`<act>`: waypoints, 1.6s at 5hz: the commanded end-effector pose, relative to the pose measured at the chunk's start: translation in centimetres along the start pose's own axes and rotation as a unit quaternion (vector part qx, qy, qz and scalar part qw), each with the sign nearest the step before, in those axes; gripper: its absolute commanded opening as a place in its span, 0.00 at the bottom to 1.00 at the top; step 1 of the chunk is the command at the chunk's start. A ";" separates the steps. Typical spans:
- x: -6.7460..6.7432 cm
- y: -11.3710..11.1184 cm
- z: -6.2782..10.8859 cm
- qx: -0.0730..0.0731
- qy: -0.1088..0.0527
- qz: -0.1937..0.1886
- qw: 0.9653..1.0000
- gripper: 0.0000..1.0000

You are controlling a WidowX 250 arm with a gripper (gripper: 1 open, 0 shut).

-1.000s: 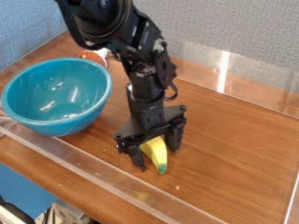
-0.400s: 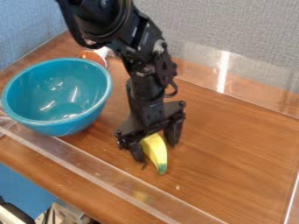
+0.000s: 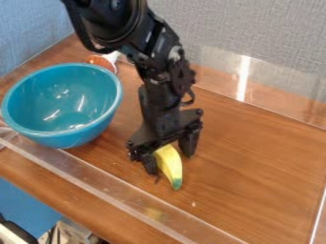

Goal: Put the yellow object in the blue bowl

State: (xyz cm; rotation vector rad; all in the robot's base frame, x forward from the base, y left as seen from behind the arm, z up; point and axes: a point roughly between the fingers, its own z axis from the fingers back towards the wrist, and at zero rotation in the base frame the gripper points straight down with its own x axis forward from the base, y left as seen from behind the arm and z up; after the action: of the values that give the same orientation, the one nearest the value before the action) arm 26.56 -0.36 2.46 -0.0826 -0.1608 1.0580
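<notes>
Yellow object (image 3: 170, 170) lies on the table between the open pincer (image 3: 165, 150) fingers

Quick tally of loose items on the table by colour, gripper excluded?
Yellow: 1, the yellow object, lying on the table under the gripper
Blue: 1, the blue bowl
Orange-and-white: 1, the item partly hidden behind the bowl
Total: 3

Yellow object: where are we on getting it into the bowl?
Done: the gripper is down over the yellow object, jaws open astride its upper end. In hand: the grasp itself, since the jaws have not closed and the object lies on the wooden table. Left: close, lift, carry across to the blue bowl, which holds no yellow object, and release.
</notes>
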 end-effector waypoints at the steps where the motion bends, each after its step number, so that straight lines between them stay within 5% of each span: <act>1: -0.2 0.1 -1.1 0.003 -0.005 0.005 1.000 1.00; 3: -0.3 0.1 -1.4 0.011 -0.011 0.009 1.000 1.00; 4: 0.0 -0.1 -0.6 0.012 -0.016 0.002 1.000 0.00; 6: 1.3 -0.9 4.2 -0.005 -0.032 -0.025 0.999 0.00; 8: 5.7 -0.3 10.0 -0.038 -0.057 -0.020 0.997 0.00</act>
State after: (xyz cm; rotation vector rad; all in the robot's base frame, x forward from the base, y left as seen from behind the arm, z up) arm 27.29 4.20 11.24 -0.0666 -0.2481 1.0228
